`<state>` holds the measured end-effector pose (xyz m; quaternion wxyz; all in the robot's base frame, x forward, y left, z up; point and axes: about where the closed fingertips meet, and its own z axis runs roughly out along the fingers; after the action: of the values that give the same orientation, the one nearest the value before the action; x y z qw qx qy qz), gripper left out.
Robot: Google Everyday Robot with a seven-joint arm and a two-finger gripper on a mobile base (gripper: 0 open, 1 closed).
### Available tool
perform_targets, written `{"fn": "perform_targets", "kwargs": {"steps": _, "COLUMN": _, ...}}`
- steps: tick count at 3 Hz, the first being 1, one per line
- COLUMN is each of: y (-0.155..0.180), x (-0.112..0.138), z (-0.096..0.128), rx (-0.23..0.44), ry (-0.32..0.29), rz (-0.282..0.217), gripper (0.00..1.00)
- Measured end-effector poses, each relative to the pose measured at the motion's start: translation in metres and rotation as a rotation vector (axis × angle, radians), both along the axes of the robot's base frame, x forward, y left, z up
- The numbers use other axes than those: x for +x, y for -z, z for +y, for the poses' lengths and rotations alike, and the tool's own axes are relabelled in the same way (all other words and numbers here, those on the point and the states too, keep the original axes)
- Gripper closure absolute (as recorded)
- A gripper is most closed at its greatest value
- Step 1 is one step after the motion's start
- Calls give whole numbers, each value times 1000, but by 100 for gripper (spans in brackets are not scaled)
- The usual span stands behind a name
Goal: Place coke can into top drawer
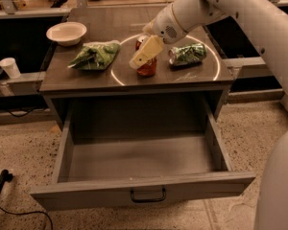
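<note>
The red coke can [148, 69] stands upright on the dark countertop [86, 78], inside a ring of light. My gripper [145, 55] is right at the can, reaching down from the upper right and covering its upper half. The top drawer [81, 195] is pulled wide open below the countertop. Its grey inside is bare, and a small dark handle [148, 195] sits at the middle of its front.
A green-patterned silver can [187, 54] lies on its side just right of the coke can. A green bag [95, 55] lies to the left, with a white bowl [66, 32] behind it. A white cup [10, 67] stands on the left ledge. A black cable [0, 186] lies on the floor.
</note>
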<state>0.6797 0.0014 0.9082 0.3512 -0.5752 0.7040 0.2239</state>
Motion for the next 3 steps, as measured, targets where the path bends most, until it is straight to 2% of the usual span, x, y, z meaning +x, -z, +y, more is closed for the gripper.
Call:
{"fn": "perform_targets", "kwargs": {"steps": 1, "y": 14, "x": 6, "z": 1, "rx": 49, "ry": 9, "rz": 21, "gripper": 38}}
{"fn": "perform_targets", "kwargs": {"steps": 3, "y": 16, "x": 7, "z": 1, "rx": 56, "ry": 10, "rz": 24, "gripper": 85}}
